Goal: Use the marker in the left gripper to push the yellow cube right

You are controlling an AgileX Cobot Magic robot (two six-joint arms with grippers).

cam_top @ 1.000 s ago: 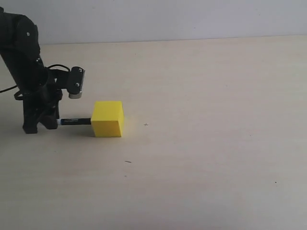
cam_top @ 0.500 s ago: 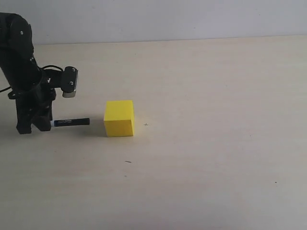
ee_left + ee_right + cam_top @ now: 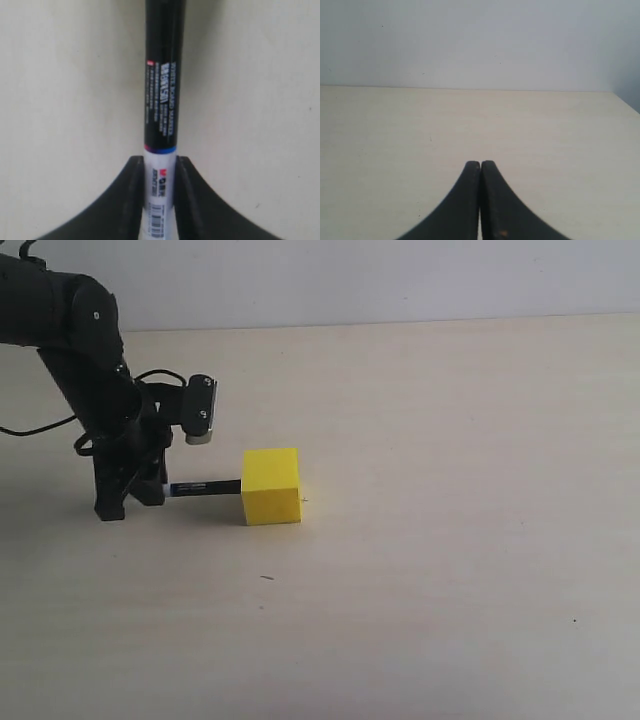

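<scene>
Left claw (image 3: 132, 498) grips marker (image 3: 205, 487) (tip touching yellow cube (image 3: 271, 485))

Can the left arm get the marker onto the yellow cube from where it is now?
Probably yes. The left gripper holds the marker level, and its dark end meets the yellow cube on the face nearest the arm, seemingly touching. Nothing lies between them.
</scene>
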